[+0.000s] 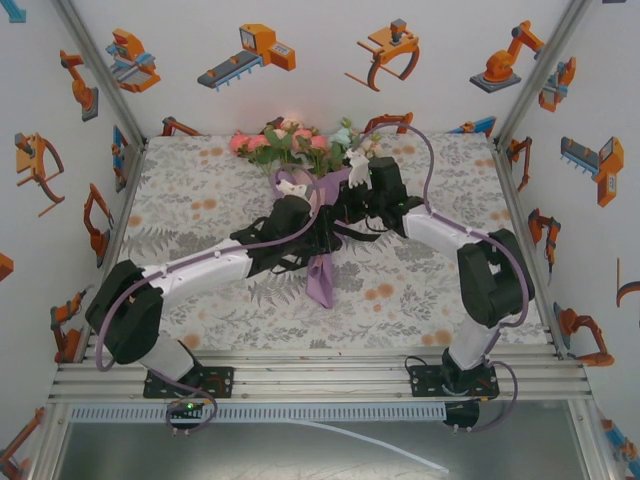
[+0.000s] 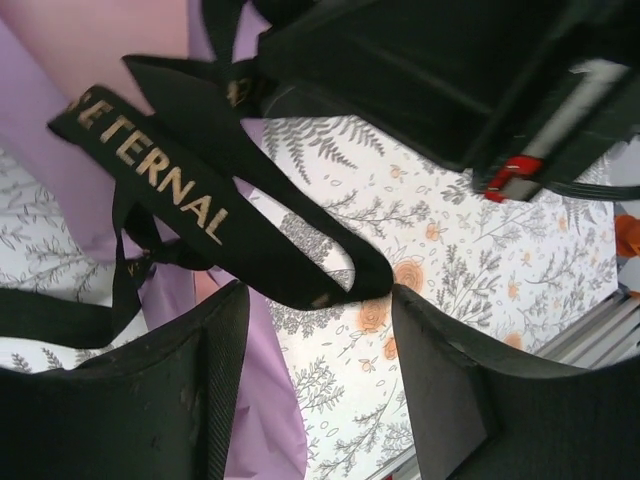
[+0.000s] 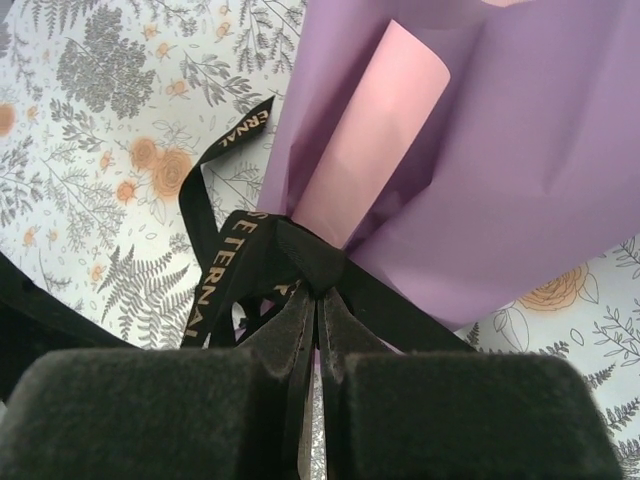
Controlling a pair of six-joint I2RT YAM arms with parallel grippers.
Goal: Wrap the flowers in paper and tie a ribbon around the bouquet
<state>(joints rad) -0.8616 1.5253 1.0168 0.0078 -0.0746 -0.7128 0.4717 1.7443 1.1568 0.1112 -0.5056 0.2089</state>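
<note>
Bouquet (image 1: pixel 325 188) lies flat mid-desk (image 1: pixel 200 200). Flowers (image 1: pixel 285 140) point toward the far edge, and the pointed end of the purple paper (image 1: pixel 321 282) points toward the arm bases. Pink inner fold shows at the cone's throat. Black ribbon (image 2: pixel 170 185), lettered ETERNAL, is bunched at the cone's waist. Right tool (image 3: pixel 318 312) is clamped on the ribbon there, pads together. Left tool (image 2: pixel 318 300) is apart, with a slack ribbon loop across its gap; cannot tell if it touches the fingers.
</note>
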